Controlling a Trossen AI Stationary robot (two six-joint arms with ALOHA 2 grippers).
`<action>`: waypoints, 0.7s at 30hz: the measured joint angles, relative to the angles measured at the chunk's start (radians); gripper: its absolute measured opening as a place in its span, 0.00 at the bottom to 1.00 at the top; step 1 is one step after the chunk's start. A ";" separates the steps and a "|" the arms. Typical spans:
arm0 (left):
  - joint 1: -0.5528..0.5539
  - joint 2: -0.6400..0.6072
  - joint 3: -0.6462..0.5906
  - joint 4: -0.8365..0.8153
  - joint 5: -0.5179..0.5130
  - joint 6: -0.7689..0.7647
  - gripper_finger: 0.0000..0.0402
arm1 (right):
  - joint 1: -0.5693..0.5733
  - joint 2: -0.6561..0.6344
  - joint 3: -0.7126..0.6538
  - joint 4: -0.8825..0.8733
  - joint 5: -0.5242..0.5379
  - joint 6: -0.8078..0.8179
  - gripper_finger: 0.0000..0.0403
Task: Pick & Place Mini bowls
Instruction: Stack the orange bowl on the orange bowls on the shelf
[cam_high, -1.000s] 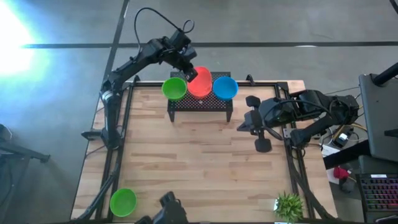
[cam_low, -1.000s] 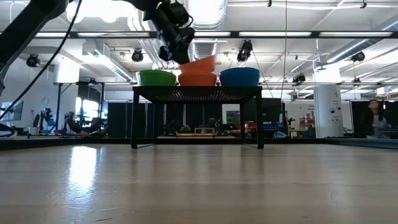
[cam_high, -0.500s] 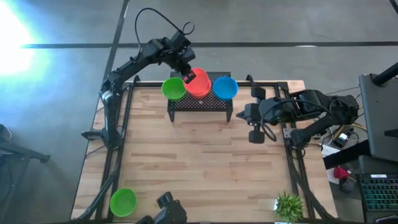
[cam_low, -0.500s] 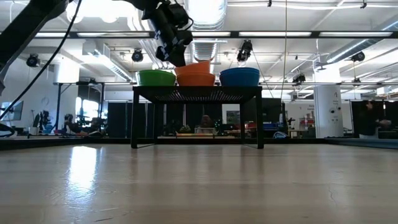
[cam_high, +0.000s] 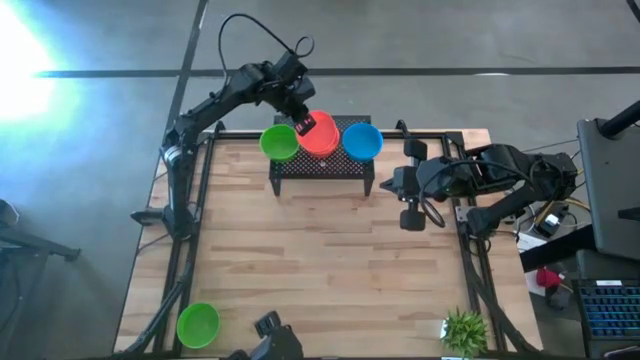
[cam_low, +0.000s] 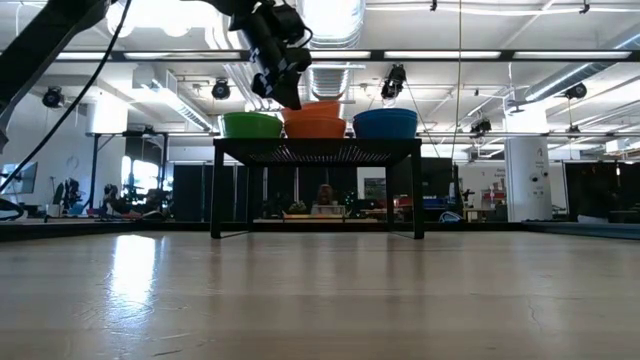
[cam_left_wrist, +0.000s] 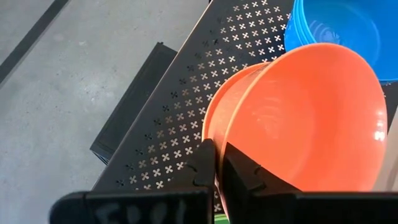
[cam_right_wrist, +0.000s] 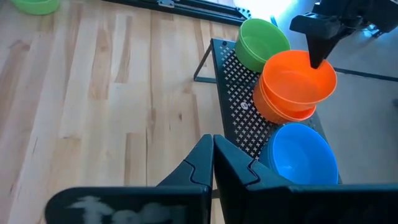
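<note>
A black perforated stand at the table's far edge carries a row of mini bowls. They are a green one, an orange-red one nested in a second orange-red bowl, and a blue one. My left gripper is above the stand, shut on the upper orange-red bowl. My right gripper is shut and idle, right of the stand and above the table. Another green bowl rests on the table's near left corner. My left gripper pinches the upper orange-red bowl's rim on its far left side, one finger inside the bowl and one outside. The fingers come slanting down from the far left. The bowl sits slightly tilted in the lower orange-red bowl.
A small potted plant stands at the table's near right corner. The stand's legs raise it above the wood, and the middle of the table is bare boards. A black frame runs along the table's edges.
My left gripper has come down and slightly toward the table's left, still shut on the orange-red bowl. The bowl was tipped steeply above the stand and now sits lower and flatter in the second orange-red bowl. My right gripper has turned and moved toward the stand.
</note>
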 joint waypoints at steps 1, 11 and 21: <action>-0.001 0.000 0.000 0.000 0.000 -0.001 0.03 | 0.000 0.000 0.000 0.000 0.000 0.000 0.02; -0.013 0.000 0.000 0.000 0.000 -0.001 0.16 | 0.000 0.000 0.000 0.000 0.000 0.000 0.02; -0.014 -0.017 0.062 0.002 -0.059 0.036 0.19 | 0.000 0.000 0.000 -0.001 0.000 0.000 0.02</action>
